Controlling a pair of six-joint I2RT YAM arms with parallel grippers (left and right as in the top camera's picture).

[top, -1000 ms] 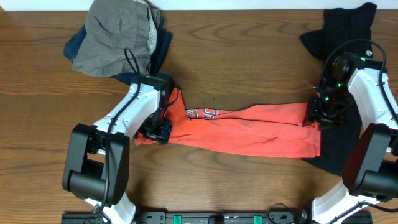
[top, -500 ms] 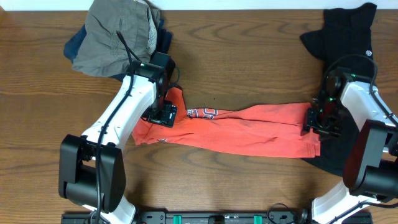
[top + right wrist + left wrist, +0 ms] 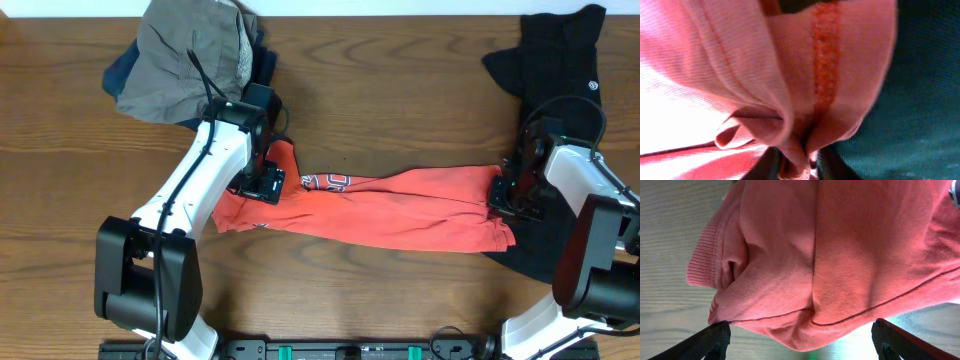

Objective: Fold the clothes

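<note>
Coral-red T-shirt [image 3: 400,212] lies stretched (creased lengthwise) across counter [image 3: 400,100]; left hand [image 3: 258,188] spread apart over its collar end, right hand [image 3: 512,197] clamped on its hem.

Top-down overhead; both wrists close on T-shirt [image 3: 400,210]

a robotics lab or test station: two white-and-black arms [image 3: 200,190] stand at a wood-grain table [image 3: 400,110] strewn with loose clothes [image 3: 400,215].
</note>
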